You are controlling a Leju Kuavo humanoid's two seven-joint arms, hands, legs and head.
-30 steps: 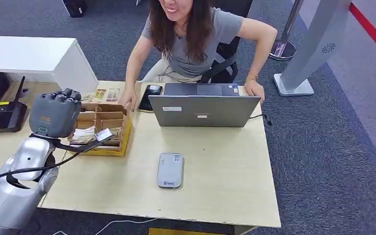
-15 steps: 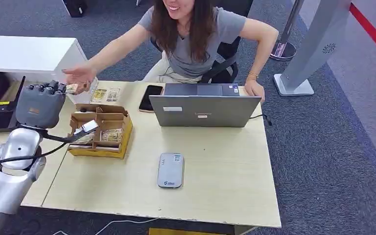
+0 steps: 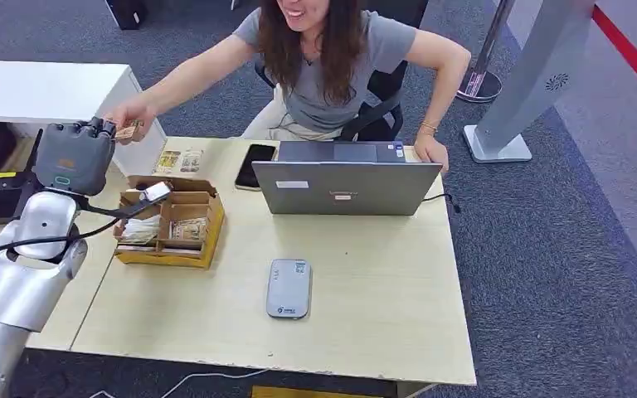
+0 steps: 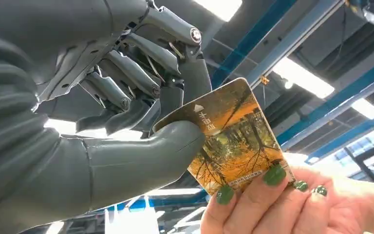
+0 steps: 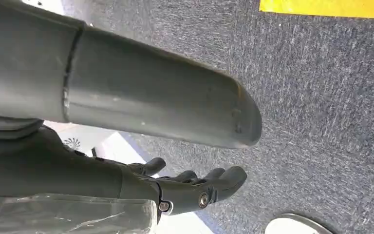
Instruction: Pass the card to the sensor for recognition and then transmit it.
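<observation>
My left hand (image 3: pixel 70 157) is raised at the table's far left corner. It pinches an orange picture card (image 3: pixel 127 131) between thumb and fingers. In the left wrist view the thumb (image 4: pixel 175 146) presses one end of the card (image 4: pixel 233 141). A person's hand (image 4: pixel 272 204) with green nails grips the other end. That person sits behind the table and stretches an arm (image 3: pixel 191 79) out to the card. The grey card sensor (image 3: pixel 289 288) lies flat on the table's near middle. My right hand (image 5: pixel 190 187) hangs over the carpet, fingers apart and holding nothing.
A cardboard box (image 3: pixel 170 220) with compartments of cards sits just below my left hand. A grey laptop (image 3: pixel 344 186) and a black phone (image 3: pixel 255 164) lie at the table's far side. A black device (image 3: pixel 0 195) and a white cabinet (image 3: pixel 50 95) stand to the left.
My left hand rose from over the box towards the far left with the card. The person's hand left the table, reached across and now grips the card.
</observation>
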